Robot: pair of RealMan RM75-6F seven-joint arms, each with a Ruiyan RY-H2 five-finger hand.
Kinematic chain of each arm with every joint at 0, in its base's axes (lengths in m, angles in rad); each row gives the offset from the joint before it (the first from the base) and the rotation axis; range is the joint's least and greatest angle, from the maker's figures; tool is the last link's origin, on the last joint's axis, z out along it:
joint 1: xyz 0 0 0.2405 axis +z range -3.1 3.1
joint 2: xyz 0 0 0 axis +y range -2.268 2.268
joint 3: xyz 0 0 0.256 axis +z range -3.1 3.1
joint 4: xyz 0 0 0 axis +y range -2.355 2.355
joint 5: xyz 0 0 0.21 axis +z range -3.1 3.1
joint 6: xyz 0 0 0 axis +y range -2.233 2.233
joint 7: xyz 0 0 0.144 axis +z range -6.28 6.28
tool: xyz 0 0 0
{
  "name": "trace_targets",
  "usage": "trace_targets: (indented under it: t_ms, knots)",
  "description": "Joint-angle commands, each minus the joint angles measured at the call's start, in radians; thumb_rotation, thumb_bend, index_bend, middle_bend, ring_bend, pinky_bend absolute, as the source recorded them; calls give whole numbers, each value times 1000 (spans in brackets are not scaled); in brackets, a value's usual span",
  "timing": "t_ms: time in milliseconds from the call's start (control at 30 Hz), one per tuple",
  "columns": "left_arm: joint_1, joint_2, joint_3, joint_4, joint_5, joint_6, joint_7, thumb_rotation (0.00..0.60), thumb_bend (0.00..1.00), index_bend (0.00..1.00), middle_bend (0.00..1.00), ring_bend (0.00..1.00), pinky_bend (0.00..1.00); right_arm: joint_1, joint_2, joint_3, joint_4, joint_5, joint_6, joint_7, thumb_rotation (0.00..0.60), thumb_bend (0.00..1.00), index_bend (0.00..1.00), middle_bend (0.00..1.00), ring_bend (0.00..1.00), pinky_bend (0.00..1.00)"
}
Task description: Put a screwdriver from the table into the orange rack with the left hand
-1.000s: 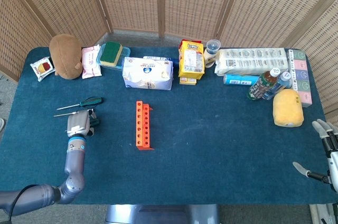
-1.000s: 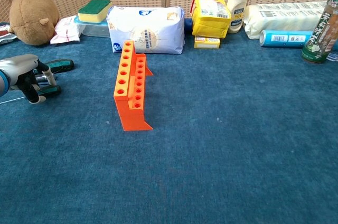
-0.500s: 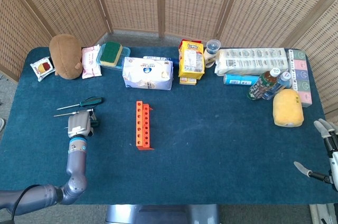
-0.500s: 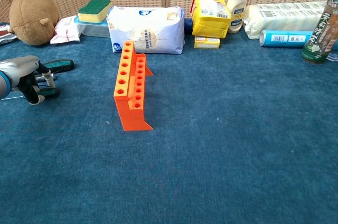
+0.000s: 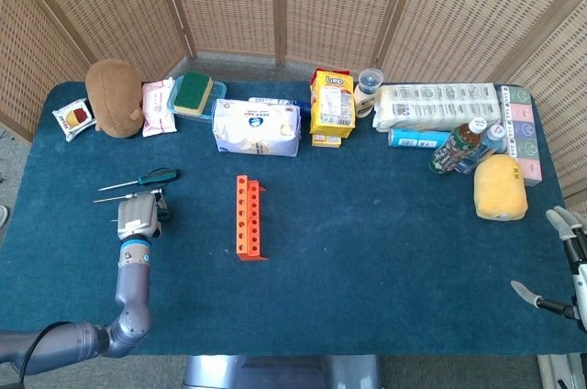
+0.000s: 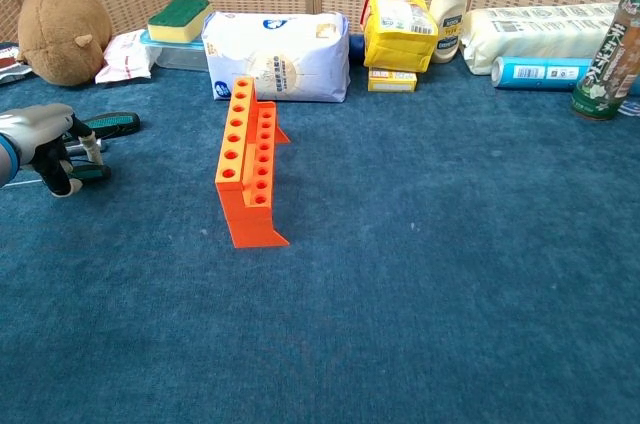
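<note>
The orange rack point(image 5: 248, 216) point(image 6: 248, 164) stands upright mid-table, its rows of holes empty. Two green-handled screwdrivers lie at the left. The farther screwdriver point(image 5: 147, 178) point(image 6: 112, 123) rests free on the cloth. My left hand point(image 5: 138, 216) point(image 6: 42, 142) sits low on the table with its fingers curled around the handle of the nearer screwdriver point(image 5: 161, 212) point(image 6: 88, 172), whose thin shaft pokes out to the left. My right hand point(image 5: 569, 256) hangs past the table's right edge with fingers spread, holding nothing.
Along the back stand a brown plush toy point(image 5: 115, 84), a sponge on a box point(image 5: 193, 93), a white bag point(image 5: 257, 127), yellow packs point(image 5: 332, 105), a wrapped roll pack point(image 5: 438, 105), bottles point(image 5: 463, 146) and a yellow plush toy. Blue cloth covers the table point(image 5: 385, 251).
My left hand has slid slightly to the left and toward me, and the nearer screwdriver's handle moved with it. The right hand and the rack stay put.
</note>
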Motion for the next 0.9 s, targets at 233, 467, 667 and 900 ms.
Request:
trace_targets:
  t_ms: [233, 467, 667, 900]
  knots:
    - [17, 60, -1, -104, 40, 28, -17, 600, 448, 480, 1000, 1000, 1000, -1, 2, 1, 1, 3, 2, 5, 521, 10, 26, 65, 49, 0]
    - [79, 207, 16, -298, 176, 58, -111, 600, 442, 480, 1000, 1000, 1000, -2, 2, 2, 2, 6, 2, 5, 522, 10, 26, 65, 49, 0]
    - [154, 356, 32, -451, 327, 16, -287, 600, 441, 480, 1000, 1000, 1000, -2, -1, 2, 1, 7, 1, -4, 520, 10, 26, 64, 49, 0]
    - [266, 543, 44, -588, 594, -116, -701, 600, 442, 480, 1000, 1000, 1000, 1, -7, -1, -4, 2, -4, -28, 519, 10, 26, 65, 49, 0]
